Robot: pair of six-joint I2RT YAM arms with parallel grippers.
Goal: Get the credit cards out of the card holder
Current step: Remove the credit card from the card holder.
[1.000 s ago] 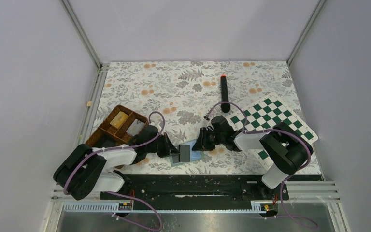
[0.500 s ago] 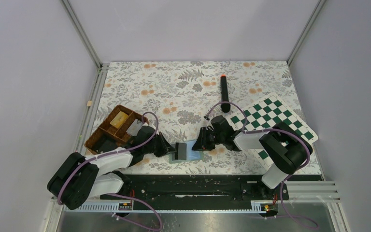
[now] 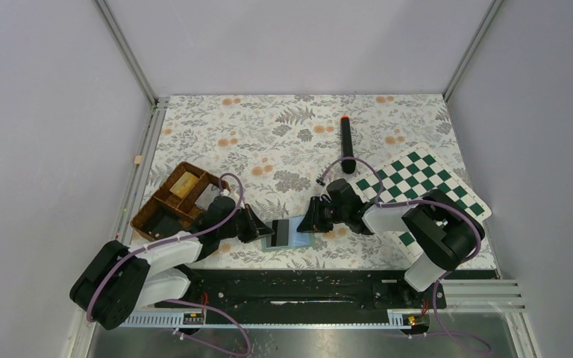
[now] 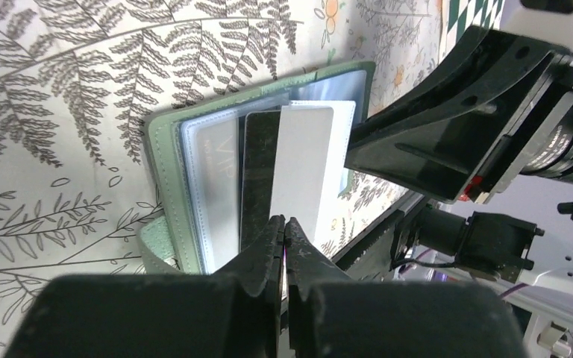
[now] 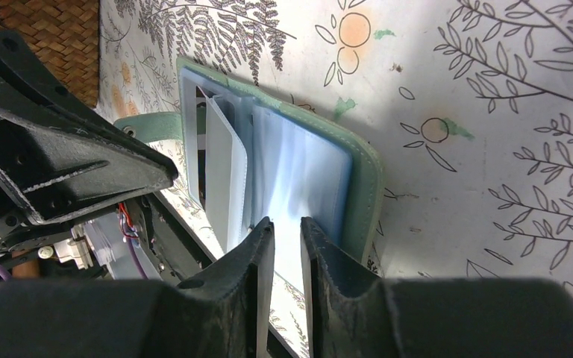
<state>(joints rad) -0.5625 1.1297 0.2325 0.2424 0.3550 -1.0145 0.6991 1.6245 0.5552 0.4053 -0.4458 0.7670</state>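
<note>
The green card holder [image 3: 294, 239] lies open near the table's front edge, its pale clear sleeves facing up [image 4: 209, 171]. My left gripper [image 3: 266, 230] is shut beside a thin credit card [image 4: 306, 164], pale on one face and dark on the other, on edge over the holder's left panel; the fingertips hold nothing. My right gripper [image 3: 308, 222] stands at the holder's right side. Its jaws are nearly closed on the light blue right panel [image 5: 306, 179], beside the green edge [image 5: 365, 175]. Any cards inside the sleeves are hard to make out.
A brown wicker tray [image 3: 166, 207] at the left holds a tan block [image 3: 185, 181] and a grey card [image 3: 209, 196]. A green chessboard [image 3: 418, 183] lies at the right. A black marker with a red tip [image 3: 347, 142] lies behind it. Floral cloth covers the table.
The card beside my left gripper has shifted slightly left. The left arm has swung a little. The right gripper has stayed on the holder.
</note>
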